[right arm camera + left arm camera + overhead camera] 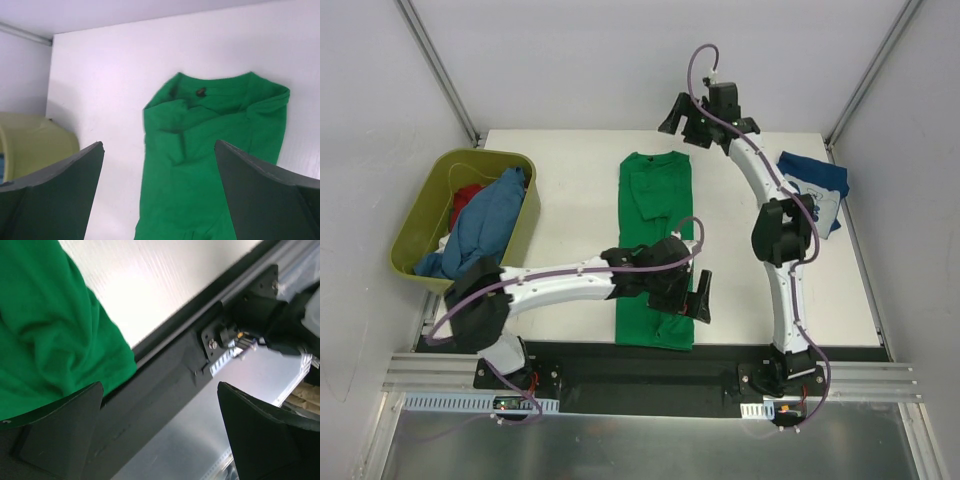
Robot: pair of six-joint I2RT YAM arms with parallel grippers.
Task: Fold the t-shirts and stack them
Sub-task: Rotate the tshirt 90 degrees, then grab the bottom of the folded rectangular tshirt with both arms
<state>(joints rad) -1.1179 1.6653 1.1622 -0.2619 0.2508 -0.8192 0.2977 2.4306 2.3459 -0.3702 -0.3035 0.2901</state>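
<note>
Fingers (60, 435) of the left gripper (698, 300) stand spread wide with nothing between them, hanging over the right corner of the hem of the green t-shirt (655, 230). That shirt lies down the middle of the white table (570, 200), folded into a long narrow strip with its collar toward the far edge. The right gripper (705, 128) hovers just beyond the collar, equally wide open and empty, while a navy t-shirt (815, 180) with a white print sits at the table's right edge and a blue t-shirt (485, 220) and a red t-shirt (468, 195) lie bunched in the olive tub (420, 215) at the left.
</note>
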